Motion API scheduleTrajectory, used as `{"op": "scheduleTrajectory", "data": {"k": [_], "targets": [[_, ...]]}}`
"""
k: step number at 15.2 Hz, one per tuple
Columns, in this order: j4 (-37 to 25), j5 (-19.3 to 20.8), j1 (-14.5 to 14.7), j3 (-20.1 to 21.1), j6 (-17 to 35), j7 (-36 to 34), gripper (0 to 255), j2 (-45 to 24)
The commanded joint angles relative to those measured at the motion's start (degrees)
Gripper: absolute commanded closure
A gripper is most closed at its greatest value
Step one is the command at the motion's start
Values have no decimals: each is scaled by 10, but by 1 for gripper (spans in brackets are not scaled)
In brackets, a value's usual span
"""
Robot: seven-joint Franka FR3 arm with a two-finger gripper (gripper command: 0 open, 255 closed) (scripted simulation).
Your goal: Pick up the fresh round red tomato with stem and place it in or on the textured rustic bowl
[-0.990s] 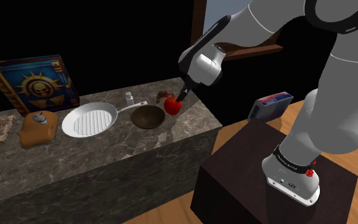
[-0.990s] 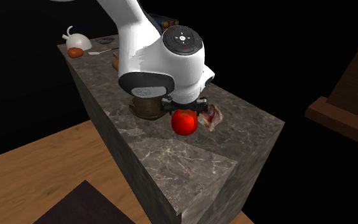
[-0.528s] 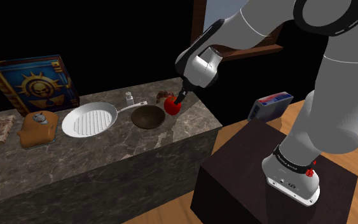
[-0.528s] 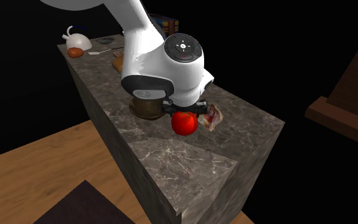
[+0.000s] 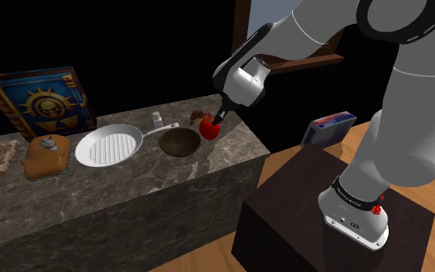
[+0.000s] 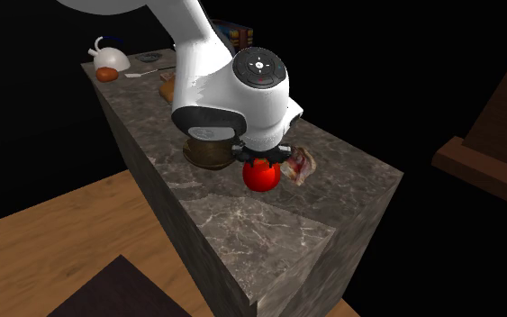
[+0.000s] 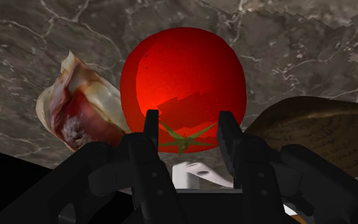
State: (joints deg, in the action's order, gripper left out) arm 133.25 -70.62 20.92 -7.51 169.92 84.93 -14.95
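The tomato (image 5: pixel 209 129) (image 7: pixel 182 83) sits on the stone counter (image 5: pixel 130 181) near its right end, just right of the brown bowl (image 5: pixel 179 142) (image 7: pixel 323 133). The gripper (image 7: pixel 189 127) hangs right above it, fingers clamping it either side of the green stem. A pinkish lump (image 7: pixel 75 108) lies just beside the tomato.

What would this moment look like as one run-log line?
phase: grasp | gripper: closed on tomato, fingers either side of stem | red tomato: on marble counter, held | brown bowl: empty, next to tomato
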Motion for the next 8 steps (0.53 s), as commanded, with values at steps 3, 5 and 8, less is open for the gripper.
{"op": "scheduleTrajectory", "data": {"k": [3, 5, 8], "targets": [[0, 0, 0, 0, 0, 0, 255, 0], [0, 0, 0, 0, 0, 0, 255, 0], [12, 54, 13, -17, -7, -52, 255, 23]]}}
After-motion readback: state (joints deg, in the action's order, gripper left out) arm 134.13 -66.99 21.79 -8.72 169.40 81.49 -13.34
